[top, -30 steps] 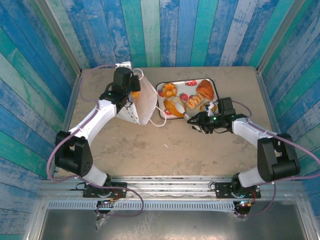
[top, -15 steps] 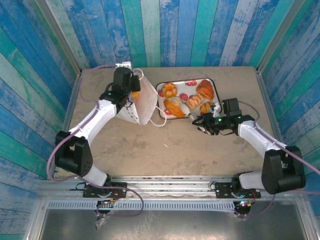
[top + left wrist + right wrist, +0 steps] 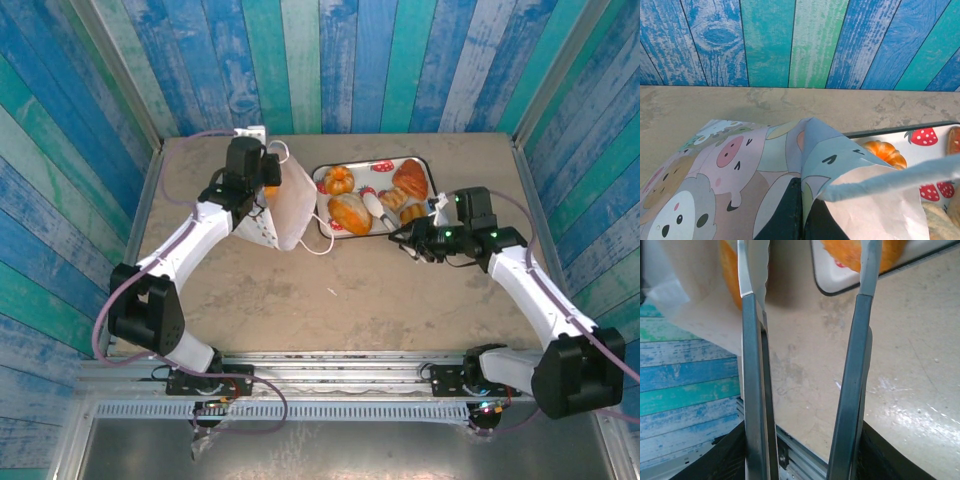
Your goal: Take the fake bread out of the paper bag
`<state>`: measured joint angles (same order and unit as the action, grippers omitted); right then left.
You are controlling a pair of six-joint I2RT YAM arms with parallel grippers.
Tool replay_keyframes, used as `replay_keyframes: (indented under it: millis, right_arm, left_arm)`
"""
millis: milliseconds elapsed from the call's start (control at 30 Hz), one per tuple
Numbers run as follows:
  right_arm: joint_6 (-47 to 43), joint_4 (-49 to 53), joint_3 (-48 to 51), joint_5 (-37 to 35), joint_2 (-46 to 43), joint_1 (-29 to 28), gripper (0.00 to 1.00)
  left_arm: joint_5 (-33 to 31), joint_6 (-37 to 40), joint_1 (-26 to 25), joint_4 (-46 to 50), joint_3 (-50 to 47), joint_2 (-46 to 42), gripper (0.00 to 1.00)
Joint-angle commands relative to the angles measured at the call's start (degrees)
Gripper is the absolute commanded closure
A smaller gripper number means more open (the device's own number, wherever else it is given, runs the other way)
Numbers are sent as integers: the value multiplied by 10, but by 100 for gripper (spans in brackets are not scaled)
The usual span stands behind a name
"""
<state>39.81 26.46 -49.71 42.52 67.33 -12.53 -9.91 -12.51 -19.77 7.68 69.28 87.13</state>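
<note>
L pincer (image 3: 801,212) pinches paper bag (image 3: 285,215) rim; R pincer (image 3: 398,237) holds tongs. The bag lies to its left across the tabletop (image 3: 330,290), mouth toward the tray w/ orange fake bread (image 3: 270,189) showing there.

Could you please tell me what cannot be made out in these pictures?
- Top external: the inside of the paper bag. Its own wall and the left gripper cover it, so what is left inside is unknown.
- Left wrist: the left gripper's fingertips, wrapped in bag paper.
- Right wrist: the tray and a pastry on it, cut off by the top edge.
</note>
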Motion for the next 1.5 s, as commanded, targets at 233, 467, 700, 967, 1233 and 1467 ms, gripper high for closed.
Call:
replay_keyframes:
  millis: [233, 467, 700, 967, 1233, 1467]
  right_arm:
    - [-39, 57, -165, -56, 28, -159, 52]
    - [-43, 63, -215, -80, 88, -236, 54]
    - [-24, 19, -214, -77, 161, -283, 56]
    - [8, -31, -231, -85, 227, -291, 57]
    - [35, -57, -256, -94, 275, -297, 58]
    - [54, -57, -275, -159, 291, -325, 58]
  left_arm:
    - [27, 46, 0, -16, -19, -50, 100]
    - [31, 66, 0, -14, -25, -62, 100]
    - [43, 84, -1, -20, -37, -70, 100]
    - [64, 101, 0, -30, -56, -82, 100]
    - [86, 125, 0, -47, -82, -109, 100]
    - [102, 130, 0, -73, -101, -125, 100]
